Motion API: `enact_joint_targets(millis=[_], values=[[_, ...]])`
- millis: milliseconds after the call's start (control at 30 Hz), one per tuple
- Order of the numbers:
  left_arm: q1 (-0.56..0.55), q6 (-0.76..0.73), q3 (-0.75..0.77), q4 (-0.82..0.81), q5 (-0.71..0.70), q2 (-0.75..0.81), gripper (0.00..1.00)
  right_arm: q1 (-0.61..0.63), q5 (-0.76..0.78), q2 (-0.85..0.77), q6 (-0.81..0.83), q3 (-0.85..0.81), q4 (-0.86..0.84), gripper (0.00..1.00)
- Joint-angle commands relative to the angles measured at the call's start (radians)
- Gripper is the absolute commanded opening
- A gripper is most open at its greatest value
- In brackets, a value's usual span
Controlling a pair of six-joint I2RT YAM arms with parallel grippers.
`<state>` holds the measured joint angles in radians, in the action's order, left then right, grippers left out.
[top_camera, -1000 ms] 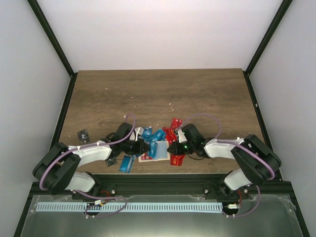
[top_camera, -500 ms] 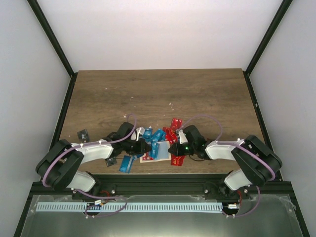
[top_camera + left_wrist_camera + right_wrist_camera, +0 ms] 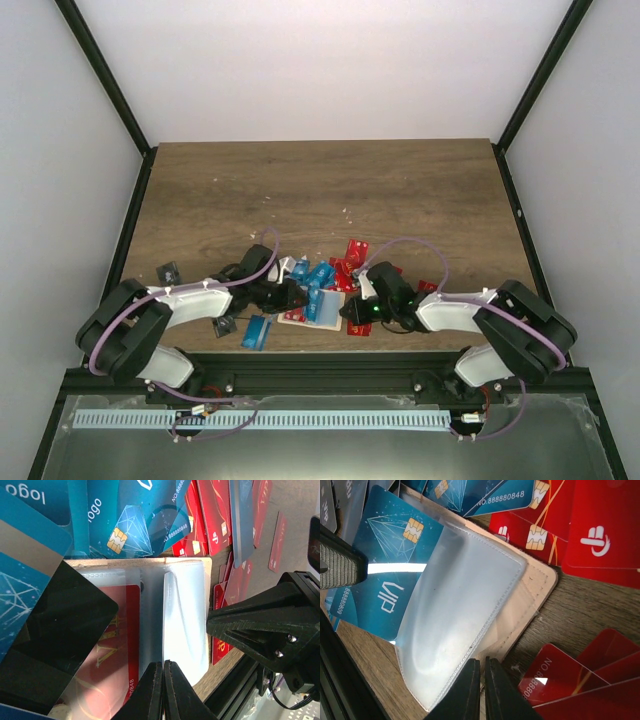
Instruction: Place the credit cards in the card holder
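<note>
Wood table (image 3: 400,190), white walls (image 3: 330,70); left end effector (image 3: 163,680) pinches blue card, right end effector (image 3: 480,680) closes on card holder (image 3: 542,586).

Bright even diffuse light, faint soft shadows, overhead view soft and low in detail, wrist views sharper, white glare on card holder (image 3: 465,595) plastic, slight blur at 6 o'clock

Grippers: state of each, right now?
Left gripper: closed, pinching a blue card, partly in the clear sleeve.
Right gripper: closing on the card holder's edge.

The credit cards (image 3: 322,273) are red, blue and black; the card holder (image 3: 537,587) is pale beige.
</note>
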<state>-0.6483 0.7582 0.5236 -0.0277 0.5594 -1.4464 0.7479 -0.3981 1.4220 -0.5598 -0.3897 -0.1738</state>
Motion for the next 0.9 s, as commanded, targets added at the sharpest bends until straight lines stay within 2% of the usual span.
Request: enact_joint_targets(millis=[0, 600, 867], values=[[-0.002, -0.01, 0.021, 0.021, 0.011, -0.015, 0.04, 0.042, 0.042, 0.02, -0.025, 0.036, 0.073, 0.07], [-0.004, 0.036, -0.038, -0.103, 0.022, -0.066, 0.04, 0.059, 0.049, 0.098, -0.054, 0.035, 0.029, 0.04], [-0.02, -0.009, -0.029, -0.095, 0.028, -0.117, 0.04, 0.059, 0.111, 0.079, -0.079, 0.032, 0.063, 0.05]])
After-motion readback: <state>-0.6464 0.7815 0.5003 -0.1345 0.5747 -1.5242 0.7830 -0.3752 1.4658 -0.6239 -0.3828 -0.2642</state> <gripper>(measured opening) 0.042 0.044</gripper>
